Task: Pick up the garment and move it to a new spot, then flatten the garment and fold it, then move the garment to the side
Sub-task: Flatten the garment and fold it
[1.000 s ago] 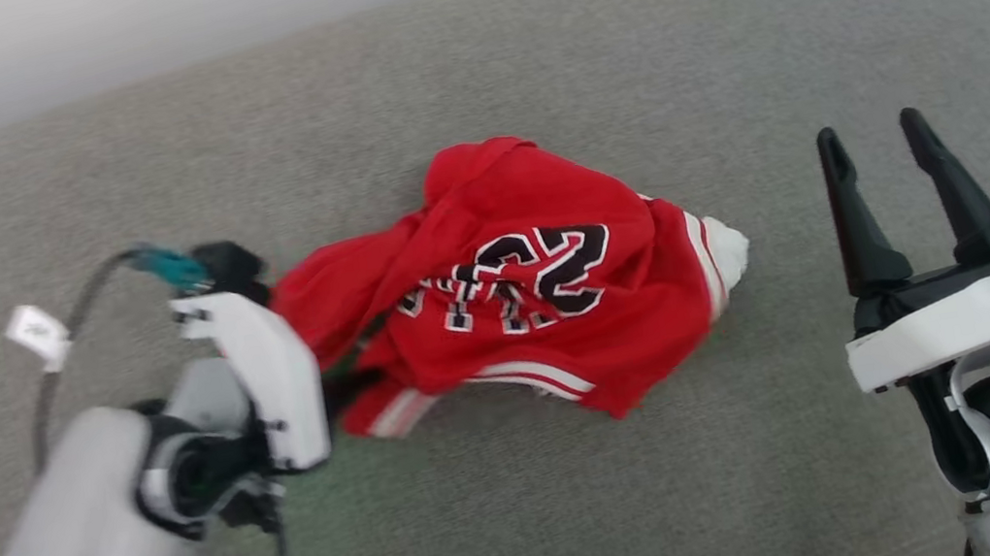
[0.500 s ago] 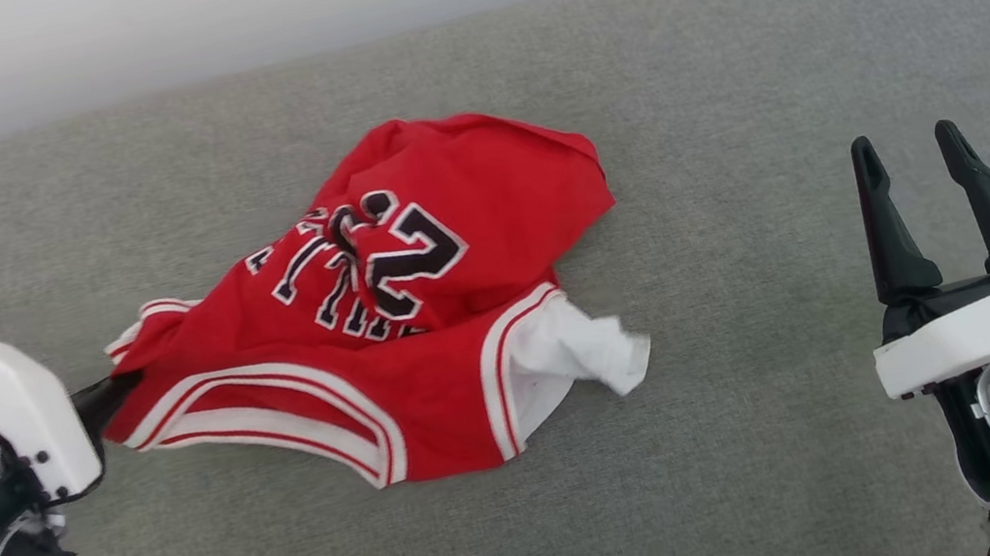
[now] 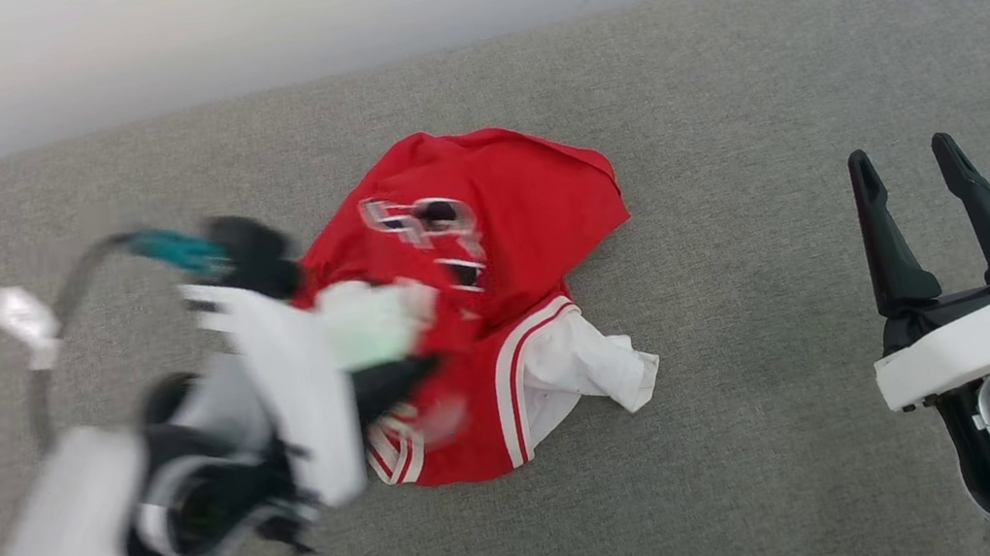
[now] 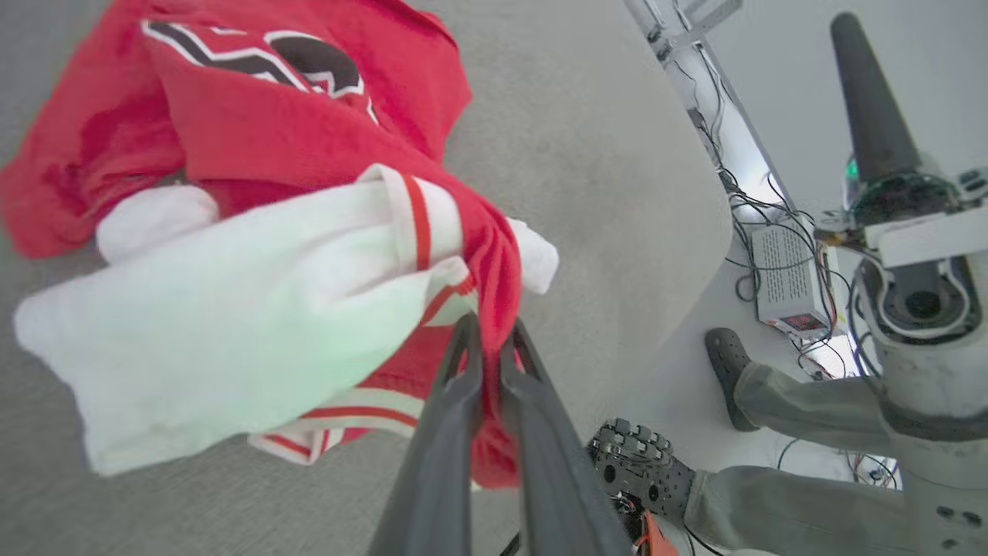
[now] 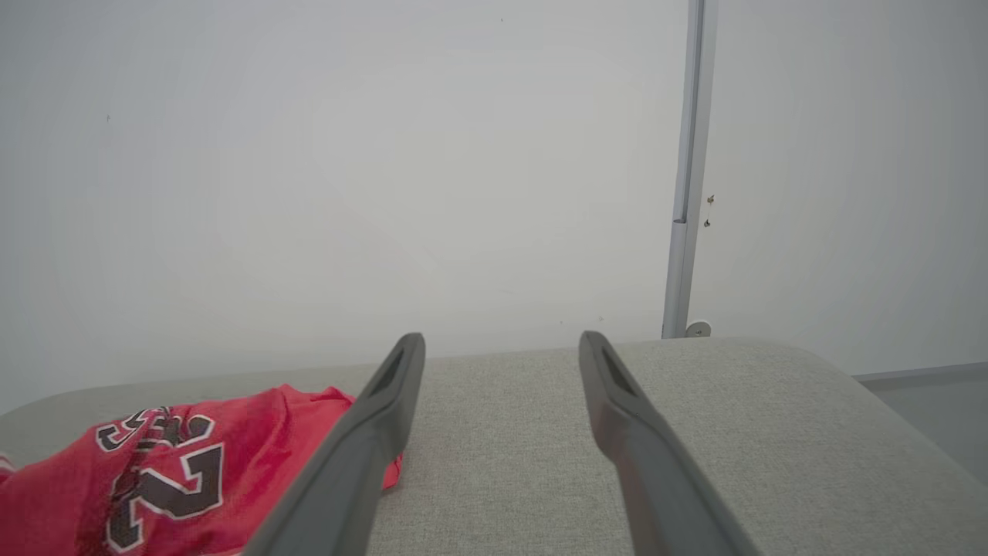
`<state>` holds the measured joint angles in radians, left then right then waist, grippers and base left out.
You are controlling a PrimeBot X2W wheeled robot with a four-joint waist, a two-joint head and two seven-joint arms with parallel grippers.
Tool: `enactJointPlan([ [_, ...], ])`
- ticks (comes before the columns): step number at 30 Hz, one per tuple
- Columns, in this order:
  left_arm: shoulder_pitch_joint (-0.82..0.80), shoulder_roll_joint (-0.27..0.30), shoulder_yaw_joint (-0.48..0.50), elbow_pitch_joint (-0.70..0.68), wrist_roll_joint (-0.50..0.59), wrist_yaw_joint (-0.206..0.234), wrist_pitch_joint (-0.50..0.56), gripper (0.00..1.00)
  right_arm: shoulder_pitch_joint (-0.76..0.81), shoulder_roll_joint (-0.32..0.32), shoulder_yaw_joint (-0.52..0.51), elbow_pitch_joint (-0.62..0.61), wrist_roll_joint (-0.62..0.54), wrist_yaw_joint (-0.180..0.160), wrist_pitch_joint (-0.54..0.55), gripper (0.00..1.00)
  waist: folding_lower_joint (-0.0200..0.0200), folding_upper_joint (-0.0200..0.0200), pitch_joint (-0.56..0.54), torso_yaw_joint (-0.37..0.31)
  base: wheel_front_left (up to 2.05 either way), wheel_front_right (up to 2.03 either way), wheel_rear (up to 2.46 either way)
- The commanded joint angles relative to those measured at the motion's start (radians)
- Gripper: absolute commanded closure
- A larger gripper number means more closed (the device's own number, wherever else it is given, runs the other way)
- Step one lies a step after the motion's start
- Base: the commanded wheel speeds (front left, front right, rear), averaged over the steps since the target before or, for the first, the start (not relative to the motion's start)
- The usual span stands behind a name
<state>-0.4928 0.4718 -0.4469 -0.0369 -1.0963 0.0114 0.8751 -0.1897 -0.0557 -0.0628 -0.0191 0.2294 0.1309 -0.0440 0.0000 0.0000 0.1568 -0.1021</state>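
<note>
**Red jersey in the pinch as robot shifts it across the bench**

The left gripper [image 4: 490,332], its two dark fingers all but closed, has a fold of the garment [image 3: 486,220] nipped at the striped white edging, near the middle of the grey padded bench [image 3: 779,471]. The jersey sits crumpled just right of that arm, with white lining turned out and its number bunched towards the far side. The arm itself shows blurred in the head view. The right gripper [image 3: 902,153] stands wide open and empty, well apart at the near right. The job looks to be in its early stage, with flattening and folding not yet begun. To do this step well, the pinch needs to be firm, since thin fabric slips. The cloth wants lifting clear rather than dragging, then setting down where bare bench lies all round, with the free gripper ready for the opposite edge.
</note>
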Motion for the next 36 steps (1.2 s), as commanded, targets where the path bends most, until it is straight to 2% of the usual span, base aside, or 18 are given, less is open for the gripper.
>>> enactJointPlan([
  [1, -0.007, -0.01, -0.022, -0.011, 0.008, -0.005, 0.01, 1.0, 0.01, -0.001, 0.003, -0.002, 0.006, 0.0, 0.004, 0.0, 0.0, 0.0, 0.001, 0.0, 0.0, 0.0, 0.0],
  [3, 0.001, -0.03, -0.068, -0.018, 0.021, -0.017, 0.029, 1.0, 0.007, -0.001, 0.005, -0.004, 0.005, 0.0, 0.007, 0.0, 0.0, 0.0, 0.005, -0.002, 0.0, 0.0, 0.0],
  [4, 0.008, -0.039, -0.089, -0.015, 0.029, -0.024, 0.037, 0.96, 0.005, -0.001, 0.007, -0.004, 0.006, 0.0, 0.006, 0.0, 0.0, 0.0, 0.007, -0.002, 0.0, 0.0, 0.0],
  [6, 0.015, -0.047, -0.123, 0.003, 0.039, -0.033, 0.048, 0.73, -0.001, -0.001, 0.01, -0.004, 0.01, 0.0, 0.007, 0.0, 0.0, 0.0, 0.012, -0.003, 0.0, 0.0, 0.0],
  [7, 0.014, -0.047, -0.136, 0.012, 0.049, -0.04, 0.049, 0.51, -0.005, 0.0, 0.012, -0.004, 0.011, 0.0, 0.006, 0.0, 0.0, 0.0, 0.015, -0.004, 0.0, 0.0, 0.0],
  [8, 0.012, -0.046, -0.143, 0.021, 0.055, -0.045, 0.049, 0.0, -0.008, 0.0, 0.014, -0.004, 0.012, 0.0, 0.006, 0.0, 0.0, 0.0, 0.017, -0.006, 0.0, 0.0, 0.0],
  [13, -0.018, -0.035, -0.119, 0.048, 0.035, -0.055, 0.052, 0.0, -0.018, 0.001, 0.02, 0.003, 0.016, 0.0, -0.002, 0.0, 0.0, 0.0, 0.021, -0.011, 0.0, 0.0, 0.0],
  [15, -0.028, -0.022, -0.103, 0.049, 0.023, -0.043, 0.065, 0.0, -0.018, 0.002, 0.02, 0.004, 0.019, 0.0, -0.004, 0.0, 0.0, 0.0, 0.02, -0.012, 0.0, 0.0, 0.0],
  [20, -0.072, 0.01, -0.085, 0.06, 0.05, -0.034, 0.071, 0.0, -0.014, 0.002, 0.011, 0.002, 0.021, 0.0, -0.012, 0.0, 0.0, 0.0, 0.023, -0.011, 0.0, 0.0, 0.0],
  [26, -0.099, 0.05, -0.078, 0.145, 0.088, -0.022, 0.073, 0.0, -0.018, 0.003, 0.017, -0.002, 0.023, 0.0, -0.015, 0.0, 0.0, 0.0, 0.037, -0.026, 0.0, 0.0, 0.0],
  [30, -0.091, 0.077, -0.075, 0.202, 0.106, -0.031, 0.062, 0.0, -0.008, 0.004, 0.011, -0.008, 0.018, 0.0, -0.011, 0.0, 0.0, 0.0, 0.047, -0.034, 0.0, 0.0, 0.0],
  [33, -0.086, 0.081, -0.074, 0.242, 0.114, -0.034, 0.046, 0.0, -0.006, 0.005, 0.01, -0.012, 0.019, 0.0, -0.008, 0.0, 0.0, 0.0, 0.055, -0.036, 0.0, 0.0, 0.0],
  [36, -0.089, 0.061, -0.07, 0.278, 0.095, -0.042, 0.036, 0.0, -0.013, 0.005, 0.007, -0.008, 0.023, 0.0, -0.008, 0.0, 0.0, 0.0, 0.062, -0.033, 0.0, 0.0, 0.0],
])
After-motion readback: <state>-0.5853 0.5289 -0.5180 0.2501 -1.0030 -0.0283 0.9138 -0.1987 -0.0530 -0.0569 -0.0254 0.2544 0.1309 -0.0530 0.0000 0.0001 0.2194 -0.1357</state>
